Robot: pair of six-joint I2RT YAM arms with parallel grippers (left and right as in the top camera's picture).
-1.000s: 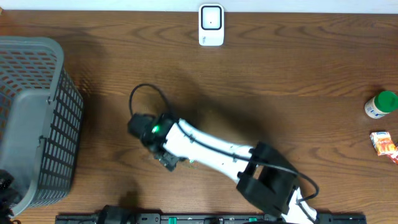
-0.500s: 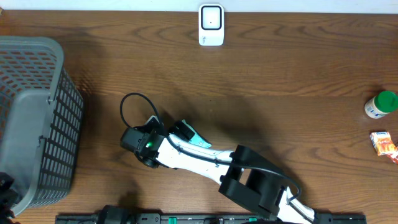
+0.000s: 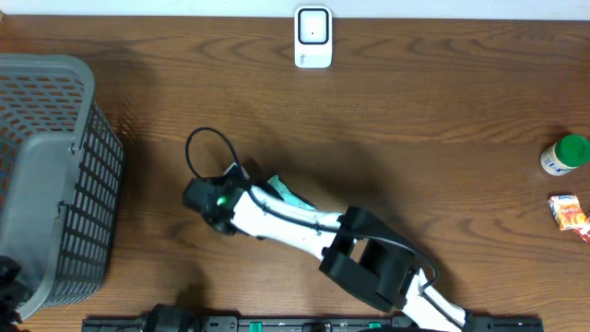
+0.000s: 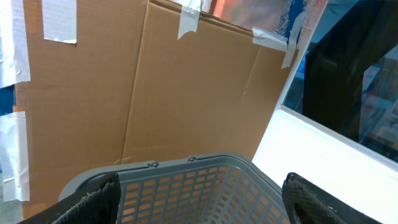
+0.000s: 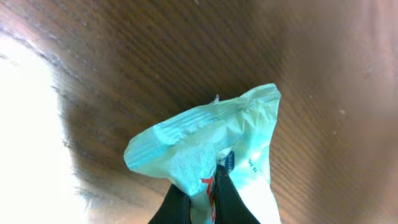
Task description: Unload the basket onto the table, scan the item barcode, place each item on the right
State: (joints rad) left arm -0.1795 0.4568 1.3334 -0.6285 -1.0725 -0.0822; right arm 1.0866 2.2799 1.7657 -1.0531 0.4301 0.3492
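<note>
Right wrist view: teal packet (image 5: 208,140) is pinched at its lower edge by the right gripper (image 5: 200,198), fingers clenched on the crumpled film just above the wooden table (image 5: 323,74). Overhead, the packet (image 3: 288,195) sits left of table centre, well apart from the white scanner unit (image 3: 313,38) at the far edge. Left gripper (image 4: 202,200) stands released above the grey mesh basket (image 4: 186,183). Green-capped bottle (image 3: 564,155) and orange sachet (image 3: 569,212) lie far right.

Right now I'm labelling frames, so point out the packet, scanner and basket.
packet (image 5: 205,140), right wrist view, crinkled middle of the wrapper
scanner (image 3: 313,39), overhead view, centre of its white face
basket (image 3: 88,198), overhead view, mesh side wall
</note>
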